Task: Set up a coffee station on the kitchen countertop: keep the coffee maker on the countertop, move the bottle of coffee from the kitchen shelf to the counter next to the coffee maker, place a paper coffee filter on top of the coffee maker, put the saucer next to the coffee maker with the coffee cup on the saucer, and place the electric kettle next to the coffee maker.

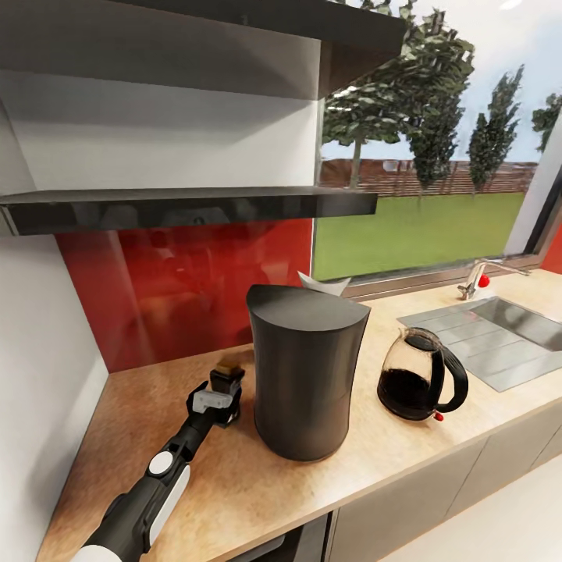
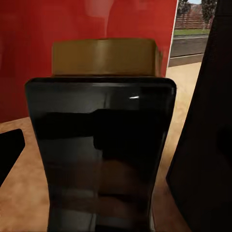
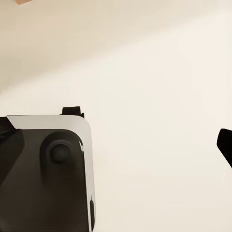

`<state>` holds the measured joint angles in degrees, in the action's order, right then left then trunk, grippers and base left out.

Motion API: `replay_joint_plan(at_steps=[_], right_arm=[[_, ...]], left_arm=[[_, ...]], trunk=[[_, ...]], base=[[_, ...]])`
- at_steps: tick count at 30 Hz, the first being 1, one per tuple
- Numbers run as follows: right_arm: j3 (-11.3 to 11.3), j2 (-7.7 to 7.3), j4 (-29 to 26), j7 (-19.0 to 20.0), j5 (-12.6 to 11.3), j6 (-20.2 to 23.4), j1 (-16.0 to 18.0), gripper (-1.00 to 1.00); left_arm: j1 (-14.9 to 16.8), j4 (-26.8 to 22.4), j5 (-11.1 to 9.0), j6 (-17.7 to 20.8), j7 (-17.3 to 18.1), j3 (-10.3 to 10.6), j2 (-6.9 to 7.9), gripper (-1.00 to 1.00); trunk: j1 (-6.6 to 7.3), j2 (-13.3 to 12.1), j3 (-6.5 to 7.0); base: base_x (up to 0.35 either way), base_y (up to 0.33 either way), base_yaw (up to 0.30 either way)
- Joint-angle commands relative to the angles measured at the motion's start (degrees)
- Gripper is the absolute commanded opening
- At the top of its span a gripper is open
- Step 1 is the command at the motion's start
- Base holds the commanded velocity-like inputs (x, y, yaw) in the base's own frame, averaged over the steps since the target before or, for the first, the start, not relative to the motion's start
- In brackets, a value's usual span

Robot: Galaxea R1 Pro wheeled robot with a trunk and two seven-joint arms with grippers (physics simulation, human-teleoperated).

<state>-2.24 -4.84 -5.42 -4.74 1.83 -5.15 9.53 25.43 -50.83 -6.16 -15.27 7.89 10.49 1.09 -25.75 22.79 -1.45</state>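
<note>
The tall dark-grey coffee maker (image 1: 304, 375) stands mid-countertop (image 1: 195, 476). A white paper coffee filter (image 1: 324, 283) peeks up at the rear edge of its top. Left of it, the bottle of coffee (image 1: 229, 376) (image 2: 101, 145) stands upright, dark with a brown lid. My left gripper (image 1: 225, 400) (image 2: 116, 154) straddles it, open, and a thin strip of counter shows between one finger (image 2: 10, 151) and the jar. The electric kettle (image 1: 417, 376) sits right of the coffee maker. My right gripper (image 3: 116, 150) hangs open over pale floor. The black kitchen shelf (image 1: 187, 208) is bare. Saucer and coffee cup are out of view.
A steel sink (image 1: 499, 336) with a tap (image 1: 474, 282) lies at the counter's right end. A red backsplash (image 1: 187, 289) runs behind the counter, a white wall (image 1: 39, 367) closes the left side, and a thicker upper board (image 1: 234, 39) hangs overhead.
</note>
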Motion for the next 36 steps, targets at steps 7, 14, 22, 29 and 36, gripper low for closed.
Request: replay_joint_plan(at_steps=[7,14,22,29,36], right_arm=[[-0.22,0.01,0.06,-0.09,0.19,-0.21,0.05,1.0],[-0.22,0.0,0.06,-0.09,0.15,-0.21,0.05,1.0],[-0.22,0.09,0.06,-0.09,0.13,-0.21,0.05,1.0],[-0.22,0.09,0.06,-0.07,0.11,-0.21,0.05,1.0],[-0.22,0.09,0.02,-0.06,0.12,-0.21,0.05,1.0]], left_arm=[[0.06,0.04,-0.65,-0.11,0.2,0.11,0.05,1.0],[0.06,0.03,-0.78,-0.11,0.2,0.08,0.07,1.0],[0.06,0.04,-0.78,-0.11,0.2,0.05,0.14,1.0],[0.06,0.03,-0.78,-0.09,0.2,0.06,0.14,1.0],[0.06,0.04,-0.78,-0.1,0.2,0.05,0.14,1.0]], trunk=[[-0.04,0.13,-0.13],[-0.04,0.13,-0.13],[-0.04,0.13,-0.13],[-0.04,0.13,-0.13],[-0.04,0.13,-0.13]], base=[[0.0,0.0,0.0],[0.0,0.0,0.0],[0.0,0.0,0.0],[0.0,0.0,0.0],[0.0,0.0,0.0]])
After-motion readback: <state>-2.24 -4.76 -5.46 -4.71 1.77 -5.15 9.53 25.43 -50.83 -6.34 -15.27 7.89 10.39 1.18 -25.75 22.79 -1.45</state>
